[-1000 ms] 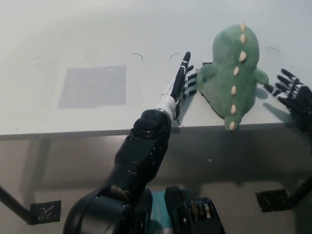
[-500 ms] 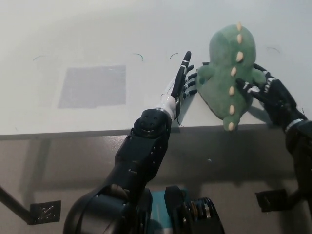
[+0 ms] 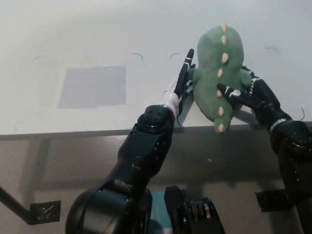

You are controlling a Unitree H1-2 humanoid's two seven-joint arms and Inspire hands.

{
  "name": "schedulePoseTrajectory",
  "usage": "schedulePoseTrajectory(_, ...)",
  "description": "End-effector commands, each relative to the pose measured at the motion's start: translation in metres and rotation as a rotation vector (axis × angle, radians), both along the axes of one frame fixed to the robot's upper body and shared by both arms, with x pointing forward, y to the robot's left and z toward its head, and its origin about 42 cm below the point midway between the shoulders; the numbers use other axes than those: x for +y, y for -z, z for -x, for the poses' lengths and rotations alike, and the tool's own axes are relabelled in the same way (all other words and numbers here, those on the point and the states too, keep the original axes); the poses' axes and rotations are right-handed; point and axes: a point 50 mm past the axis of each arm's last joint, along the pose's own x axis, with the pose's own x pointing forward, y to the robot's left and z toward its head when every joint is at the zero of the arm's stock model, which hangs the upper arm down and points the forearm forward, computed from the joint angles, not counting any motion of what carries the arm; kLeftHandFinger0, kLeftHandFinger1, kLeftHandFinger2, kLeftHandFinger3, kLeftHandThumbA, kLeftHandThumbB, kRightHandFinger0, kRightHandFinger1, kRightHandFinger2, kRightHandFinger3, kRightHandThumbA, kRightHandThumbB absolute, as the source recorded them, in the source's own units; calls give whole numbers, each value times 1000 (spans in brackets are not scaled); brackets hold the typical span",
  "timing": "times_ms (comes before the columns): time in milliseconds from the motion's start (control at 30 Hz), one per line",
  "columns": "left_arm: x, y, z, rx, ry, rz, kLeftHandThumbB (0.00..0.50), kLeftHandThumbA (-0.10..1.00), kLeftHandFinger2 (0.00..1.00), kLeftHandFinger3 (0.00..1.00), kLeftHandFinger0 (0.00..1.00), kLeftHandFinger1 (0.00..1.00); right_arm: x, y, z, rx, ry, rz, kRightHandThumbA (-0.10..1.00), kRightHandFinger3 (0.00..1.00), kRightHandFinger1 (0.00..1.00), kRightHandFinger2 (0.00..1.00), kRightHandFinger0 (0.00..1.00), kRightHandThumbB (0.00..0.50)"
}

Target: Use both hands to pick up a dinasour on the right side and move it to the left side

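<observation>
A green plush dinosaur (image 3: 214, 68) with a row of cream spikes lies on the white table (image 3: 146, 29), right of the middle and near the front edge. My left hand (image 3: 183, 78) stands flat on edge against the dinosaur's left side, fingers stretched out straight. My right hand (image 3: 243, 92) presses on its right side, thumb over the back and the spikes, the other fingers behind that side. The toy is squeezed between both hands and still rests on the table.
A grey square patch (image 3: 92, 87) marks the table's left half. The table's front edge (image 3: 73, 131) runs just below the dinosaur's tail. Faint pen marks (image 3: 137, 55) dot the top. Table feet (image 3: 46, 212) stand on the floor below.
My right hand came in from the right edge, reached the dinosaur and pushed it leftward against my left hand. The left hand has hardly moved.
</observation>
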Motion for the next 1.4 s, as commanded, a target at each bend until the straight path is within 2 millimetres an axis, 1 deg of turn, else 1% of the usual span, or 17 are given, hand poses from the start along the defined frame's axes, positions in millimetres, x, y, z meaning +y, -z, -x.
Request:
schedulePoseTrajectory(0, -58, -39, 8, -73, 163, 39, 342, 1000, 1000, 1000, 1000, 1000, 32, -43, -14, -157, -41, 49, 1000, 1000, 1000, 1000, 1000, 356)
schedulePoseTrajectory(33, -62, -40, 9, -74, 171, 36, 335, 1000, 1000, 1000, 1000, 1000, 31, -43, -14, -155, -28, 43, 1000, 1000, 1000, 1000, 1000, 390)
schedulePoseTrajectory(67, -65, -42, 9, -59, 176, 57, 304, 1000, 1000, 1000, 1000, 1000, 30, -45, -14, -168, -25, 51, 1000, 1000, 1000, 1000, 1000, 383)
schedulePoseTrajectory(100, -64, -43, 8, -58, 176, 59, 301, 1000, 1000, 1000, 1000, 1000, 31, -45, -15, -171, -26, 52, 1000, 1000, 1000, 1000, 1000, 384)
schedulePoseTrajectory(133, -65, -45, 8, -52, 181, 47, 264, 1000, 1000, 1000, 1000, 1000, 30, -46, -16, -178, -24, 56, 1000, 1000, 1000, 1000, 1000, 390)
schedulePoseTrajectory(167, -66, -46, 7, -54, 190, 48, 237, 1000, 1000, 1000, 1000, 1000, 29, -47, -16, -182, -25, 57, 1000, 1000, 1000, 1000, 1000, 359)
schedulePoseTrajectory(233, -66, -48, 6, -62, 210, 50, 228, 1000, 1000, 1000, 1000, 1000, 24, -48, -17, -199, -31, 61, 1000, 1000, 1000, 1000, 1000, 312)
schedulePoseTrajectory(333, -66, -49, 6, -77, 220, 52, 214, 1000, 1000, 1000, 1000, 1000, 21, -48, -18, -207, -28, 63, 1000, 1000, 1000, 1000, 1000, 310)
schedulePoseTrajectory(433, -65, -49, 5, -74, 218, 45, 247, 1000, 1000, 1000, 1000, 1000, 21, -47, -18, -209, -22, 62, 1000, 1000, 1000, 1000, 1000, 305)
schedulePoseTrajectory(567, -64, -50, 4, -71, 215, 47, 224, 1000, 1000, 1000, 1000, 1000, 24, -47, -18, -221, -9, 58, 1000, 1000, 1000, 1000, 1000, 296)
schedulePoseTrajectory(600, -64, -52, 3, -76, 214, 46, 252, 1000, 1000, 1000, 1000, 1000, 24, -49, -20, -222, -8, 55, 1000, 1000, 1000, 1000, 1000, 286)
schedulePoseTrajectory(700, -63, -55, 2, -88, 220, 47, 218, 1000, 1000, 1000, 1000, 1000, 25, -53, -21, -227, -7, 64, 1000, 1000, 1000, 1000, 1000, 263)
schedulePoseTrajectory(1067, -56, -55, -1, -83, 190, 67, 199, 1000, 1000, 1000, 1000, 1000, 33, -56, -24, -218, -14, 74, 1000, 1000, 1000, 1000, 1000, 302)
schedulePoseTrajectory(1133, -51, -54, -2, -81, 175, 78, 173, 1000, 1000, 1000, 1000, 1000, 37, -57, -24, -205, -28, 73, 1000, 1000, 1000, 1000, 1000, 269)
schedulePoseTrajectory(1267, -49, -58, -5, -86, 179, 73, 203, 1000, 1000, 1000, 1000, 1000, 40, -64, -27, -218, -35, 64, 1000, 1000, 1000, 1000, 1000, 239)
schedulePoseTrajectory(1333, -53, -60, -4, -87, 187, 84, 188, 1000, 1000, 1000, 1000, 1000, 36, -65, -26, -215, -33, 63, 1000, 1000, 1000, 1000, 1000, 248)
schedulePoseTrajectory(1367, -46, -59, -6, -112, 179, 51, 195, 1000, 1000, 1000, 1000, 1000, 43, -66, -26, -210, -42, 71, 1000, 1000, 1000, 1000, 1000, 265)
